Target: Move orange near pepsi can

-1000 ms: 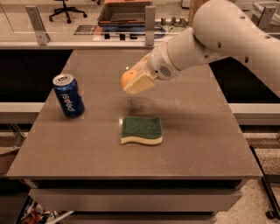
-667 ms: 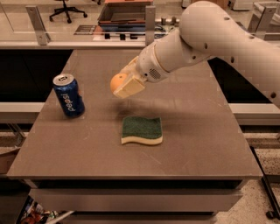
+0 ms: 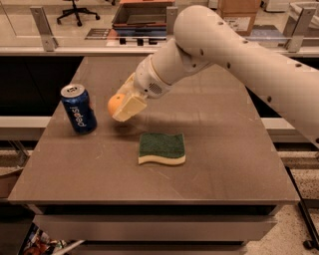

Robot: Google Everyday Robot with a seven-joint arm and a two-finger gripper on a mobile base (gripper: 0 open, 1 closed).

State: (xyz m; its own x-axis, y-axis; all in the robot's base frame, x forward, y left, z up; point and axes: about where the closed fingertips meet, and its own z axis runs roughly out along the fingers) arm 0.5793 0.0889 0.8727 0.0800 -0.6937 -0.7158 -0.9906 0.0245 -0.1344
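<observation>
The pepsi can (image 3: 79, 108) stands upright on the left part of the brown table (image 3: 229, 149). It is blue with white lettering and a silver top. The orange (image 3: 116, 103) is held in my gripper (image 3: 121, 108), just right of the can and low over the table. The cream fingers (image 3: 129, 107) cover the orange's right side. A small gap shows between the orange and the can. The white arm reaches in from the upper right.
A green-and-yellow sponge (image 3: 161, 148) lies on the table in front of the gripper, toward the near edge. Behind the table are a rail with metal posts (image 3: 44, 22), a dark tray (image 3: 142, 17) and an office chair (image 3: 75, 7).
The gripper has carried the orange to the left and down, from over the table's middle to a spot close beside the pepsi can. Can and sponge have not moved.
</observation>
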